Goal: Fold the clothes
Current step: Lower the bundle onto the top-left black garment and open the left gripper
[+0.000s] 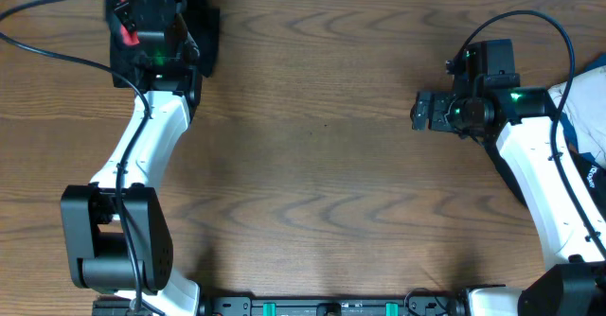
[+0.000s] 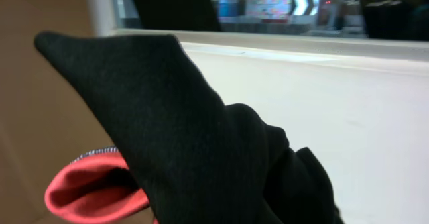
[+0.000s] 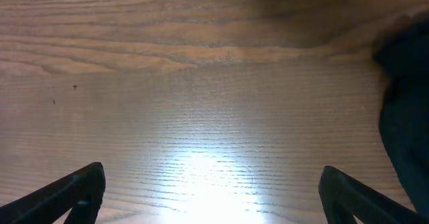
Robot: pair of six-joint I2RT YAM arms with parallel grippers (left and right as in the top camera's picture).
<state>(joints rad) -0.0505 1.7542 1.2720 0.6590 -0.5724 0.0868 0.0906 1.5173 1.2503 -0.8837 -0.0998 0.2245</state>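
Note:
A black garment (image 2: 194, 137) with a coral-red inner band (image 2: 87, 190) fills the left wrist view, bunched up close to the camera and hiding the fingers. In the overhead view my left gripper (image 1: 151, 13) is at the table's far left edge, with the black garment (image 1: 204, 37) beside it. It appears shut on the garment. My right gripper (image 1: 421, 111) is open and empty, low over bare wood (image 3: 211, 184), at the right of the table.
White and blue clothes (image 1: 587, 98) lie at the table's right edge behind the right arm. A dark piece of fabric (image 3: 405, 117) shows at the right edge of the right wrist view. Black cables run at the back left and over the right arm.

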